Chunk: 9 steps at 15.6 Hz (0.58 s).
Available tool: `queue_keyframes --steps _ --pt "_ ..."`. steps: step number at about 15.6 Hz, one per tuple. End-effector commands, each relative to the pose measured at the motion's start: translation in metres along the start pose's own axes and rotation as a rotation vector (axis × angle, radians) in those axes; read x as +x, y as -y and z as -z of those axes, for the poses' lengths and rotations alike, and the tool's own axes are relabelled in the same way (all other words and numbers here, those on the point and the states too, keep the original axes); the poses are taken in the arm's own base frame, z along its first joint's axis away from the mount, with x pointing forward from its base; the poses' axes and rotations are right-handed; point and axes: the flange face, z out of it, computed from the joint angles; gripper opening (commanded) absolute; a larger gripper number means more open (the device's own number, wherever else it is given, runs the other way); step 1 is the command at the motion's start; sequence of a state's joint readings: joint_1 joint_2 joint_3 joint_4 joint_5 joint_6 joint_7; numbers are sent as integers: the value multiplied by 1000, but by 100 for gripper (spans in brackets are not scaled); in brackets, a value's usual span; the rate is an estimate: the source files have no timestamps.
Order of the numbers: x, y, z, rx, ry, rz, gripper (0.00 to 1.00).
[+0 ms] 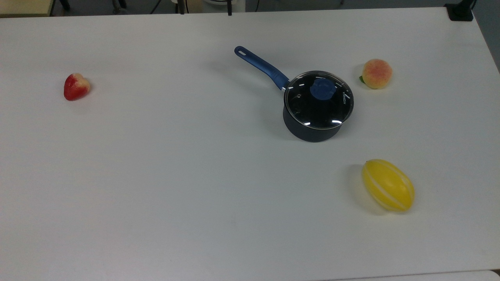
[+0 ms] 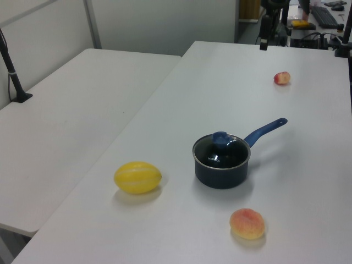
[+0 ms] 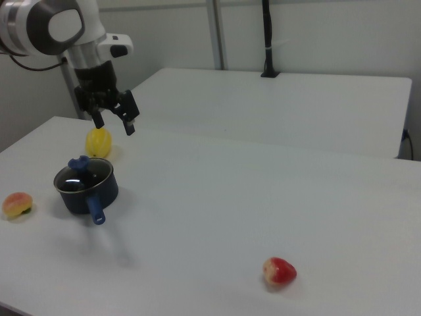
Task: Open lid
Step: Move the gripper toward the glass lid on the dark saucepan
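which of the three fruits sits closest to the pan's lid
The peach, just off the lid toward the top view's right. The yellow melon sits farther off, the strawberry far across the table.

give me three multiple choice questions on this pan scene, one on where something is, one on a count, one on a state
1. In the top view, where is the peach relative to the saucepan?
A. to its upper right
B. to its lower left
C. inside it

2. How many fruits lie on the table?
A. one
B. three
C. five

3. What is the state of the lid?
A. seated on the saucepan
B. lying on the table
C. held in the claw

Answers:
1. A: the peach lies up and right of the saucepan in the top view.
2. B: the peach, the strawberry and the yellow melon lie on the table.
3. A: the lid covers the saucepan's rim, and the claw hangs open in the air, apart from it.
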<state>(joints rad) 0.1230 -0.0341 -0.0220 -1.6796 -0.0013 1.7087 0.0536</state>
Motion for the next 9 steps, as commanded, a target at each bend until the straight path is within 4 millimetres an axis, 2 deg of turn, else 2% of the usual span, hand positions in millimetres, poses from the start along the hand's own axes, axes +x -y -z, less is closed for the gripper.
queue_keyframes --steps 1,5,6,8,9 --pt "3 40 -6 22 -4 -64 100" --pt "10 96 -11 51 -69 -214 100" --pt "15 107 -20 58 -74 -263 100" --pt "26 133 -22 84 -92 -344 100" --pt "29 149 -33 84 -82 -344 100"
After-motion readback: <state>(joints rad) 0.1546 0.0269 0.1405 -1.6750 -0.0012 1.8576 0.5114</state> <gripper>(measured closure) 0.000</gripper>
